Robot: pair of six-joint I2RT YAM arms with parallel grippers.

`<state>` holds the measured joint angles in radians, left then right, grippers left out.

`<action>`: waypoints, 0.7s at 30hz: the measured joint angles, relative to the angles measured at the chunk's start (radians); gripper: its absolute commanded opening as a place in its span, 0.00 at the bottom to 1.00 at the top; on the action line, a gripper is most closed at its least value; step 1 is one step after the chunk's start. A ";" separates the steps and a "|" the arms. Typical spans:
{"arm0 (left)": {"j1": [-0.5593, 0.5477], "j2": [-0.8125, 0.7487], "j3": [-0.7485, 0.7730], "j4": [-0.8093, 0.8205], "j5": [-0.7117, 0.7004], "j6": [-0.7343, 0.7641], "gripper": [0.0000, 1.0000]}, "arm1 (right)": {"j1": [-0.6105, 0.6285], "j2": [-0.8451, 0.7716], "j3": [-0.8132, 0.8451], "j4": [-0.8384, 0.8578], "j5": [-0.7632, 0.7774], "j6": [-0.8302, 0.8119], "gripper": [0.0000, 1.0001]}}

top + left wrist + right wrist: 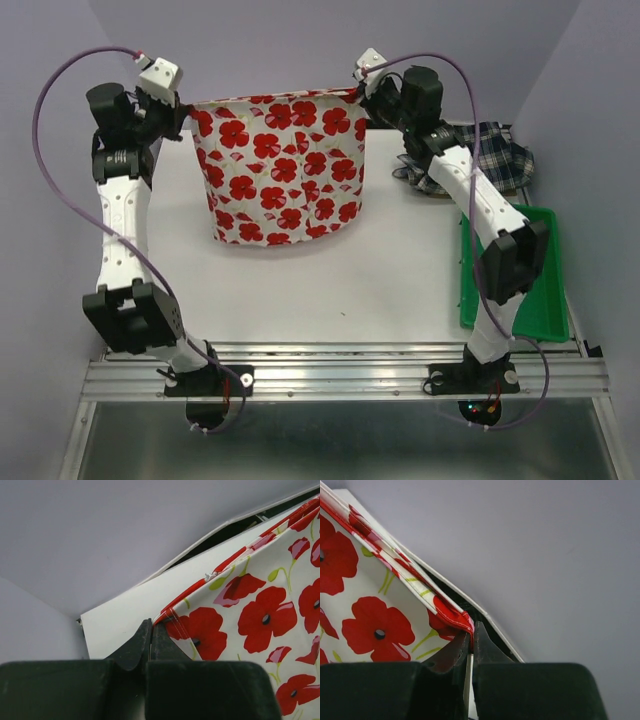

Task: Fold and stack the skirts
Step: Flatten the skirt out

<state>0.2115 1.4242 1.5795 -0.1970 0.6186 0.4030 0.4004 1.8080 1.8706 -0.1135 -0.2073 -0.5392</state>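
The white skirt with red flowers (280, 170) hangs stretched between my two grippers at the back of the table, its lower edge near the table top. My left gripper (184, 108) is shut on its top left corner, seen in the left wrist view (150, 625) with the skirt (260, 610) to the right. My right gripper (366, 92) is shut on its top right corner, seen in the right wrist view (471, 627) with the skirt (375, 615) to the left. The navy-and-white plaid skirt (490, 158) lies crumpled at the back right. The tan-brown skirt is out of view.
A green plastic tray (545, 290) lies at the right edge of the white table (300, 290), under my right arm. Grey walls close in at the back and sides.
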 measured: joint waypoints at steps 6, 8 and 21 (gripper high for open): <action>-0.024 0.314 0.273 0.087 -0.064 -0.064 0.00 | -0.008 0.326 0.343 0.068 0.072 -0.006 0.01; -0.037 0.395 0.351 0.113 -0.084 -0.073 0.00 | -0.019 0.436 0.484 0.100 0.081 -0.012 0.01; -0.080 0.515 0.331 0.361 -0.043 0.117 0.00 | -0.066 0.401 0.114 0.491 -0.034 -0.152 0.01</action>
<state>0.1318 1.9388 1.9106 0.1642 0.5755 0.5201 0.3340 2.2093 1.9846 0.3771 -0.2409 -0.6910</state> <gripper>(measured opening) 0.036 0.040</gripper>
